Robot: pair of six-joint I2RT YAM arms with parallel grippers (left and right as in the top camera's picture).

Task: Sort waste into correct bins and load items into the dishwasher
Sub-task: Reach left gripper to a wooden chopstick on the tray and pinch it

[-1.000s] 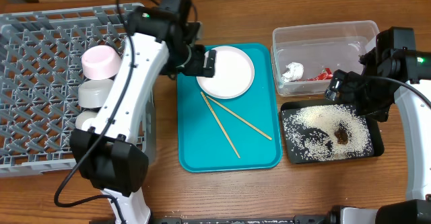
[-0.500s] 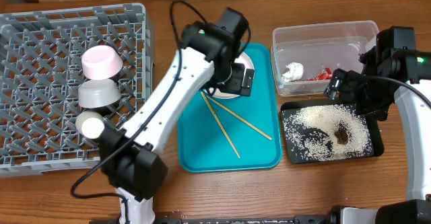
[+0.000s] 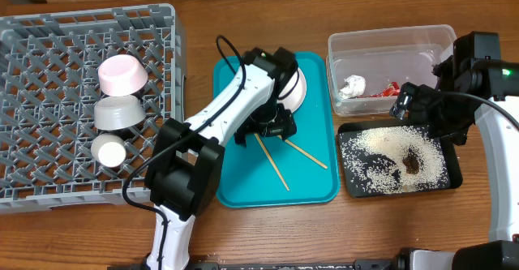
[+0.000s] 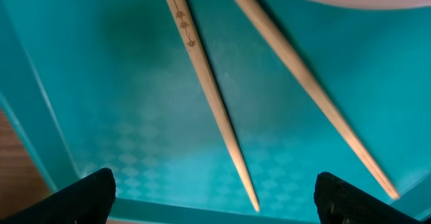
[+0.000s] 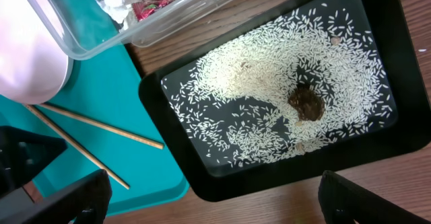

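My left gripper [image 3: 268, 126] is open low over the teal tray [image 3: 243, 185], its fingers [image 4: 215, 196] apart on either side of one of the two wooden chopsticks [image 4: 209, 96]. The chopsticks [image 3: 280, 158] lie in a V on the tray below the white plate [image 3: 297, 89], which my arm partly hides. The pinkish bowl [image 3: 122, 74], grey bowl [image 3: 119, 112] and white cup [image 3: 108, 150] sit in the grey dish rack [image 3: 49, 83]. My right gripper [image 3: 423, 108] is open and empty above the black tray [image 5: 222, 173] holding rice and a brown bit [image 5: 306, 103]. The clear tub [image 3: 389, 41] holds the napkin [image 3: 352, 85] and red wrapper [image 3: 386, 90].
The rack fills the left of the wooden table. The teal tray lies in the middle. The clear tub stands at back right with the black tray [image 3: 350, 181] in front of it, close to the teal tray's right edge.
My left arm moved from the plate toward the tray's front and came down over the chopsticks on the teal tray. The right arm has not moved.
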